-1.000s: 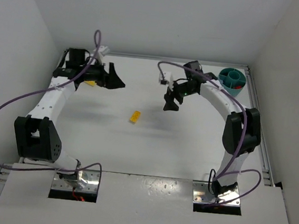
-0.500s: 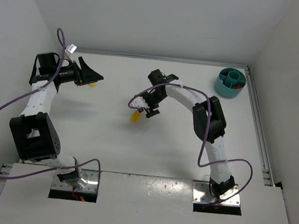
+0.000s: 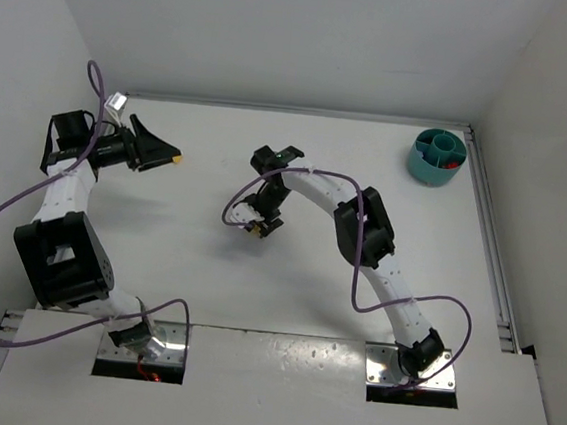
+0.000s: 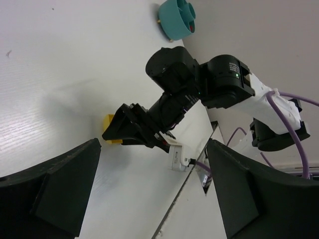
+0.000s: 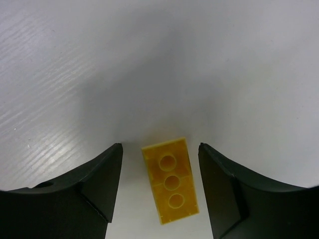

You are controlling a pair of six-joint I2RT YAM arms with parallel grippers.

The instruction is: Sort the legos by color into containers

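Yellow lego [image 5: 170,180] is found flat on the table between the fingers of the right gripper [image 5: 159,164], well apart from the teal tub [image 3: 428,174] and on its left-arm side. The right gripper is spread wider than the brick and nothing is held in it. In the right wrist view the brick's long axis, marked by three round holes in a row, runs roughly along the fingers with a slight tilt, so the narrow width is presented across the gap. The brick sits off-centre, close to one finger; contact cannot be determined. A small sideways correction is judged advisable before closing.

Farther from the tub, the left gripper [image 3: 164,151] is held wide open and empty. A second yellow piece [image 3: 175,159] is seen at its tip. The right arm is judged the nearer one for this pick.
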